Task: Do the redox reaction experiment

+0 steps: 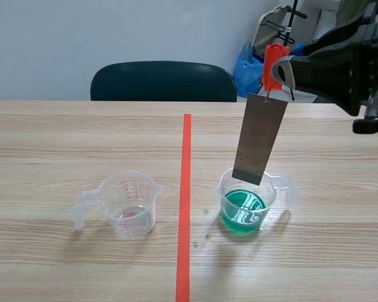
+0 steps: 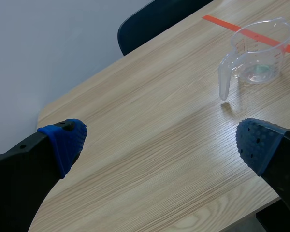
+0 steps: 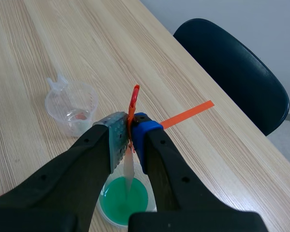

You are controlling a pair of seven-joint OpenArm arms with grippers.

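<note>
The right pincer (image 1: 281, 68) is up high over the worktop (image 1: 63, 138). Its two fingers are squeezed tight on an orange-red clip (image 1: 274, 61). A flat grey metal plate (image 1: 260, 138) hangs down from the clip. The bottom edge of the plate is right at the top of the plastic cup (image 1: 224, 190) with green liquid (image 1: 242, 212) in it. I think the plate is not wet yet, but it is hard to be sure.

The next job looks like dipping the plate. To do it well, the arm should go straight down and go slowly. The plate hangs a little tilted, so it should be kept over the middle of the cup. If it bumps the rim, the light cup could tip and spill. The pincer should keep its tight hold, so the clip does not slip. The plate should go into the green liquid, but the clip should stay dry.

The left pincer (image 2: 162, 140) has its fingers wide apart and holds nothing. It is raised over the worktop, well away from the green cup. Ahead of it stands a clear measuring cup (image 1: 113, 196) with just a little liquid. A red tape line (image 1: 186, 189) runs between the two cups. Some small drops (image 1: 206, 236) lie near the green cup. A dark chair (image 1: 164, 80) and a blue bag (image 1: 246, 66) are behind the worktop. Nothing stands in the plate's way.
</note>
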